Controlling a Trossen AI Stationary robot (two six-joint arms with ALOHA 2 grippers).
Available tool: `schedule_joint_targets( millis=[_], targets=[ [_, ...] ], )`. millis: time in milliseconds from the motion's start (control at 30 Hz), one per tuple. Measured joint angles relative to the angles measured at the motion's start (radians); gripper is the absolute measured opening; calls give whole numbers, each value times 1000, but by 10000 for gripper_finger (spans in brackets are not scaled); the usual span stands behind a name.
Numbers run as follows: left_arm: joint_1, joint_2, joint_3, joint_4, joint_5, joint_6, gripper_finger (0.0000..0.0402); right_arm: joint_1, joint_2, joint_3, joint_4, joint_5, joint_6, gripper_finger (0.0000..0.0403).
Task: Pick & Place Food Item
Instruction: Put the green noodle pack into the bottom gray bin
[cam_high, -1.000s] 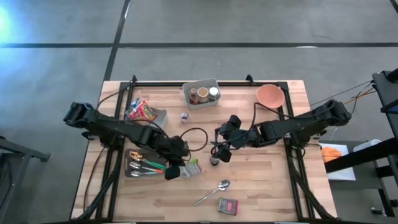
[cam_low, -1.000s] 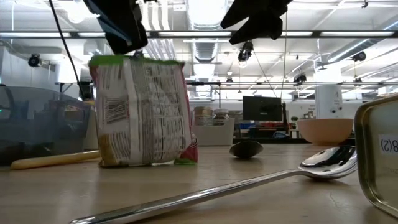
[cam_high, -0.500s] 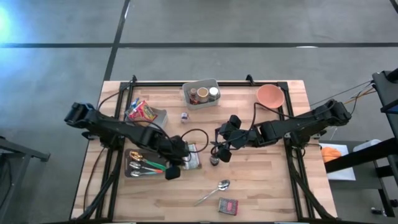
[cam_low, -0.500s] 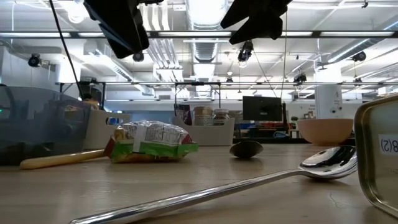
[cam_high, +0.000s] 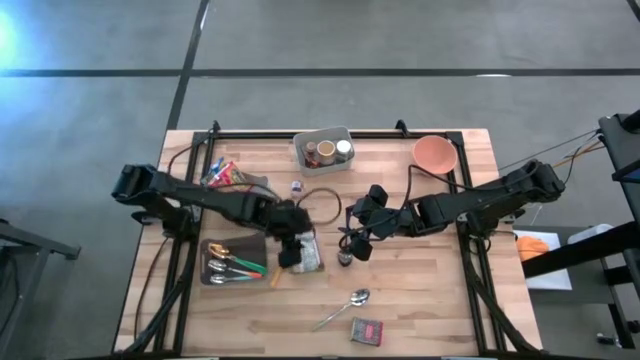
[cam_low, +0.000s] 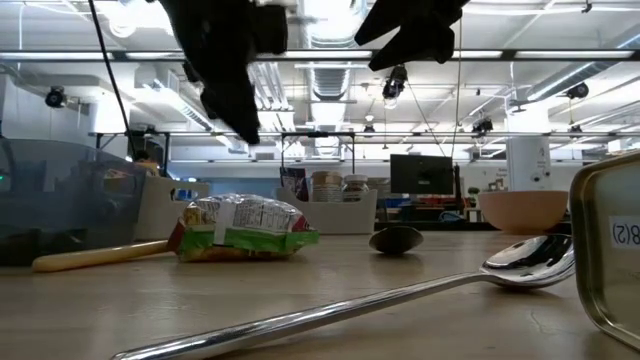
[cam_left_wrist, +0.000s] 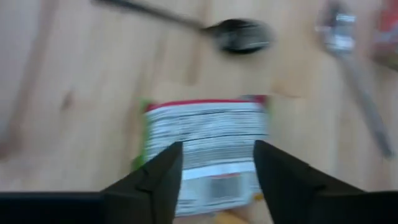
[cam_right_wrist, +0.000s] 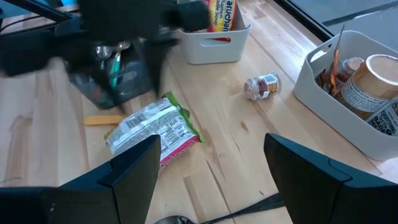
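Packet (cam_low: 242, 228) flat on table (cam_high: 430, 300) | left jaws spread above | right jaws spread | tin (cam_low: 610, 250) cut off

I can read "(2)", with what looks like an 8 before it, on the tin (cam_low: 610, 255) at the edge of my low view. The food packet's (cam_right_wrist: 152, 129) print is too small to read.

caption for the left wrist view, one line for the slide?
Left gripper, jaws open, above the green-edged snack packet lying flat on the wooden table, a spoon beyond it.
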Motion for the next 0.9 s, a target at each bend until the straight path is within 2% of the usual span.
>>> schedule_joint_targets(
  millis=[100,200,300,600,900],
  targets=[
    [97,28,0,-60,26,-57,237,0,0,0,0,0,0,282],
    [211,61,0,-126,168,-74,255,0,0,0,-1,0,0,282],
    [296,95,-2,-142,302,-27,260,0,0,0,-1,0,-6,282],
    [345,162,-2,-211,364,219,261,0,0,0,0,0,-21,282],
    [343,215,-2,-216,368,296,261,0,0,0,0,0,-21,282]
  ],
)
